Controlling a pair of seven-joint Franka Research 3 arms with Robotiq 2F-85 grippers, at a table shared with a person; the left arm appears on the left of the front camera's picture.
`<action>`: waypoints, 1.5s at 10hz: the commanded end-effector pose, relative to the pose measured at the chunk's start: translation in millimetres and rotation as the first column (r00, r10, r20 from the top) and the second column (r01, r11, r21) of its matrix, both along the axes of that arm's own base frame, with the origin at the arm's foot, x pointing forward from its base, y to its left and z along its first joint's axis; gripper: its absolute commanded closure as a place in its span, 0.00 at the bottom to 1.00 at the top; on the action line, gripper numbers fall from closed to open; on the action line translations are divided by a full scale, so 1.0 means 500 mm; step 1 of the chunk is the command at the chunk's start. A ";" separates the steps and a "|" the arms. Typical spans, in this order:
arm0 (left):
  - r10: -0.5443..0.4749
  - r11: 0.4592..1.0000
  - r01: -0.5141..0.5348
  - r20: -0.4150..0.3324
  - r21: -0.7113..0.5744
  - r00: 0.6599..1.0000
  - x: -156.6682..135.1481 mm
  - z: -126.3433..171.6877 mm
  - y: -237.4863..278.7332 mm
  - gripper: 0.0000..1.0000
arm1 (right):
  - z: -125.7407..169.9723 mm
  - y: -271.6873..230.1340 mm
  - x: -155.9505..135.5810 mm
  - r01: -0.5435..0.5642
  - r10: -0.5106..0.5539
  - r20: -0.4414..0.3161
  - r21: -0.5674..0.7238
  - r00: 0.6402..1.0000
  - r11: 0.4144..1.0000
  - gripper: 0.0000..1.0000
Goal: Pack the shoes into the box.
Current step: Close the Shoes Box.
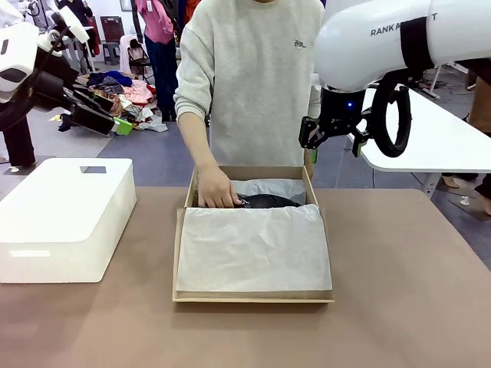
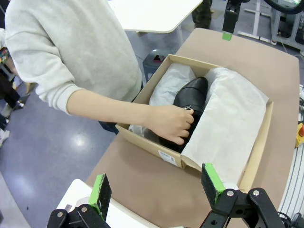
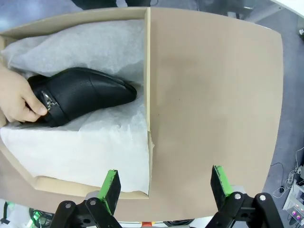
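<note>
A black glossy shoe (image 1: 268,201) with a small metal buckle lies in the far part of the brown cardboard box (image 1: 253,296), on white tissue paper (image 1: 253,247). A person's hand (image 1: 217,189) grips the shoe's heel end. The same shoe (image 2: 190,97) and hand (image 2: 173,124) appear in the left wrist view, and the shoe (image 3: 83,95) also in the right wrist view. My left gripper (image 2: 156,187) is open, raised off the table's left side. My right gripper (image 3: 164,183) is open above the box's right wall (image 3: 148,71); in the front view the right gripper (image 1: 311,149) hangs over the far right corner.
A white plastic bin (image 1: 65,218) stands on the brown table (image 1: 406,291) at the left. A white table (image 1: 437,142) stands behind at the right. The person stands at the far edge, and clothes lie on the floor (image 1: 123,96) behind.
</note>
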State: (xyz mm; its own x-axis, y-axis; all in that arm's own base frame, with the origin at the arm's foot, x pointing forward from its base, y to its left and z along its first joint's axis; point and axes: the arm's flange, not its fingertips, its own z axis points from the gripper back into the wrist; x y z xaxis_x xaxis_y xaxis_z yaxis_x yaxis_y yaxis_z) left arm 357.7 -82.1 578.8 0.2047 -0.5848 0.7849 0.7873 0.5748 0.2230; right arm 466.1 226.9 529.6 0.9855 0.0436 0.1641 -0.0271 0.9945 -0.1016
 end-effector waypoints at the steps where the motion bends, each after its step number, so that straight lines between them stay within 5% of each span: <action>1: -0.004 1.000 0.004 -0.001 -0.007 1.000 0.001 0.000 0.001 0.00 | 0.004 -0.022 -0.005 -0.122 0.122 -0.003 0.039 0.992 0.992 0.00; 5: -0.004 1.000 0.004 -0.001 -0.007 1.000 0.001 0.000 0.001 0.00 | -0.005 -0.155 -0.031 -0.507 0.497 0.110 0.106 0.861 0.855 0.00; 6: -0.004 1.000 0.004 -0.001 -0.007 1.000 0.001 0.000 0.001 0.00 | -0.010 -0.184 -0.036 -0.600 0.583 0.154 0.106 0.798 0.793 0.00; 7: -0.004 1.000 0.004 -0.001 -0.007 1.000 0.001 0.000 0.001 0.00 | -0.017 -0.218 -0.042 -0.719 0.694 0.195 0.134 0.693 0.682 0.00; 12: -0.004 1.000 0.004 -0.001 -0.007 1.000 0.001 0.000 0.001 0.00 | -0.055 -0.299 -0.012 -0.827 0.797 0.247 0.291 0.551 0.481 0.99; 15: -0.004 1.000 0.004 -0.001 -0.007 1.000 0.001 0.000 0.001 0.00 | -0.083 -0.312 -0.004 -0.893 0.872 0.244 0.271 0.425 0.359 1.00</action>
